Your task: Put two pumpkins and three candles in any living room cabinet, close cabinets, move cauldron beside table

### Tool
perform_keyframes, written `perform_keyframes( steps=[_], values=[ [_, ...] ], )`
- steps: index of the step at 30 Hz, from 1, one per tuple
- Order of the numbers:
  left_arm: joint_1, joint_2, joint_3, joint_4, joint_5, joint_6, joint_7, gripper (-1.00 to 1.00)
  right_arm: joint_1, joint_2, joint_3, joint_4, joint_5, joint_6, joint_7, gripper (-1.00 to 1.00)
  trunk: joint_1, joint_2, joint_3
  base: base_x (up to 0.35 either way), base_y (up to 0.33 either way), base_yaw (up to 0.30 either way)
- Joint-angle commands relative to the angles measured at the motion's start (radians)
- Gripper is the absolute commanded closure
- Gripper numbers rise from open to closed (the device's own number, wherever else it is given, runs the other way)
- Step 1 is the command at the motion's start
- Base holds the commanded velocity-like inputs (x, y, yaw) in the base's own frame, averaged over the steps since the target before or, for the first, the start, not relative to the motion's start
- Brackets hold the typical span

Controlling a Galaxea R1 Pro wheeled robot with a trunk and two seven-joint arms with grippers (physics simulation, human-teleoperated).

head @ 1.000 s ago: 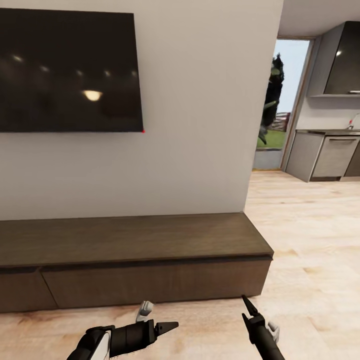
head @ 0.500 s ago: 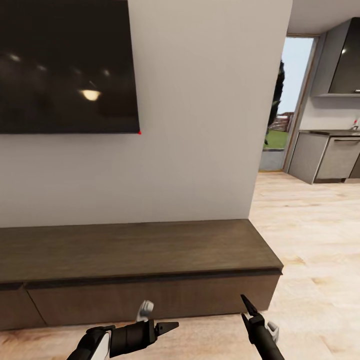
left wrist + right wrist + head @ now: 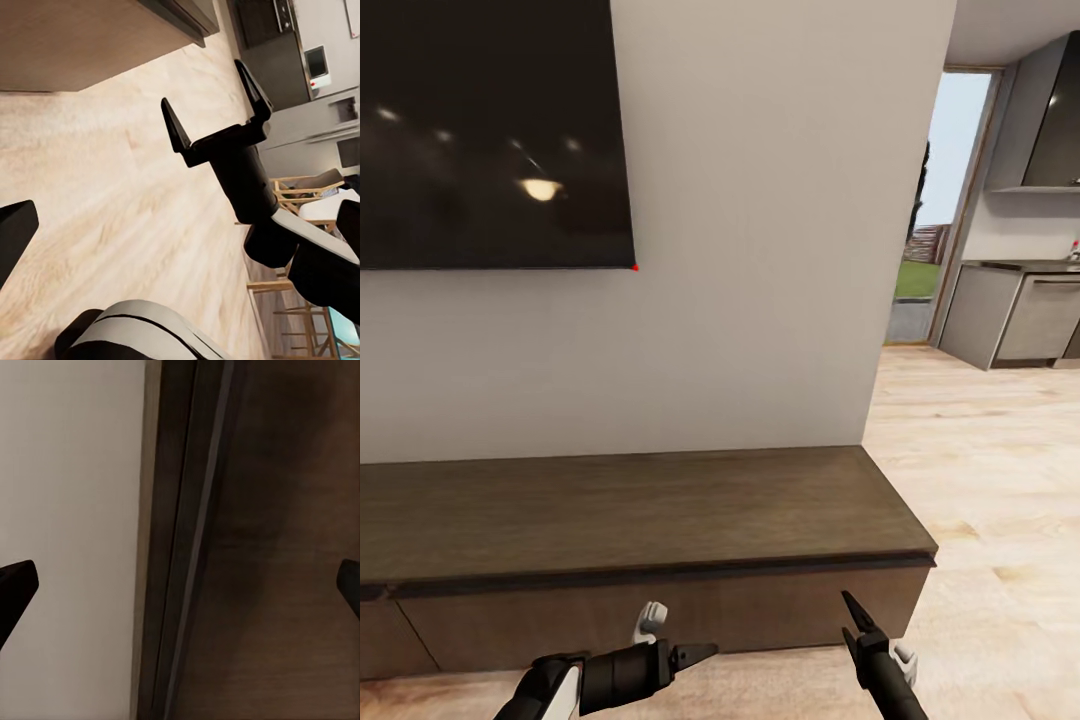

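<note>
The robot faces the long, dark-brown cabinet (image 3: 640,520), its drawer fronts shut, set against the wall beneath a wall-mounted television (image 3: 490,130). Both arms hang low over the wood floor (image 3: 980,480) just before the cabinet, left claw (image 3: 695,655) and right claw (image 3: 217,112) each spread and empty.

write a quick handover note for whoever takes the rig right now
Left gripper: open, empty, low in front of the cabinet.
Right gripper: open, empty, pointing at the cabinet front.
Cabinet: the drawer fronts in view are closed, top bare. It runs along the wall under the TV.
No pumpkins, candles or cauldron in view, so what is done cannot be judged from here.
Left: find them, confirm they are stowed, place the cauldron beside a table.
</note>
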Motion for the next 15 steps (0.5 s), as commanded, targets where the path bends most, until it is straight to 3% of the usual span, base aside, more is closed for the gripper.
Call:
perform_keyframes(
  steps=[1, 8, 15],
  values=[
    [0.0, 0.001, -0.003, 0.0, 0.007, 0.007, 0.001, -1.0, 0.0, 0.0, -0.001, 0.0, -0.011, 0.011, 0.003, -1.0, 0.0, 0.0, -0.001, 0.003, 0.0, 0.0],
    [0.0, -0.001, -0.003, 0.0, 0.007, 0.008, 0.0, -1.0, 0.0, 0.0, -0.001, 0.001, -0.01, 0.011, 0.003, -1.0, 0.023, -0.042, -0.02, 0.0, 0.0, 0.0],
    [0.0, -0.003, -0.003, 0.0, 0.007, 0.008, 0.0, -1.0, 0.0, -0.001, -0.001, 0.0, -0.013, 0.013, 0.01, -1.0, 0.025, -0.044, -0.039, 0.0, 0.0, 0.0]
  ],
)
